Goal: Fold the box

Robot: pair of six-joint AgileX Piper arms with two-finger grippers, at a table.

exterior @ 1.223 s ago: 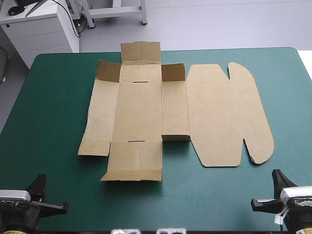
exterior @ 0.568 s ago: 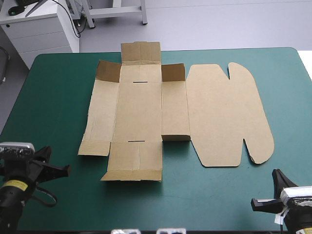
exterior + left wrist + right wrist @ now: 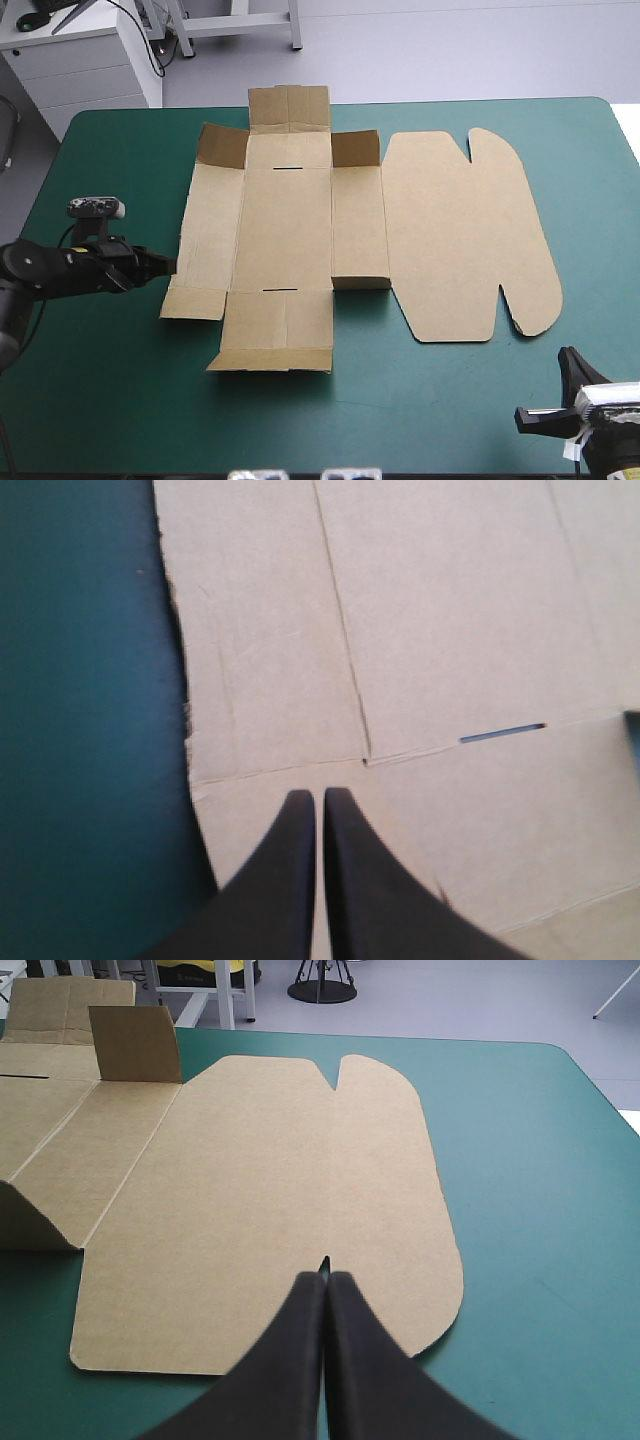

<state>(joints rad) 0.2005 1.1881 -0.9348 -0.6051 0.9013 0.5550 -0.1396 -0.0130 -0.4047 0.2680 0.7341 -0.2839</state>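
The brown box lies spread as a cut sheet in the middle of the table, with its rounded lid flat to the right. Two small corner flaps stand up at the far side, and the right wall strip is partly raised. My left gripper is shut and points at the sheet's left edge. In the left wrist view its tips hang over the left side panel, holding nothing. My right gripper is shut near the table's near right corner, short of the lid, its tips empty.
Teal-green cover stretches left of the box and along the near edge. A white cabinet stands beyond the table's far left corner.
My left arm has swung from the near left corner forward and inward to the box's left edge. The right arm and the box have not moved.
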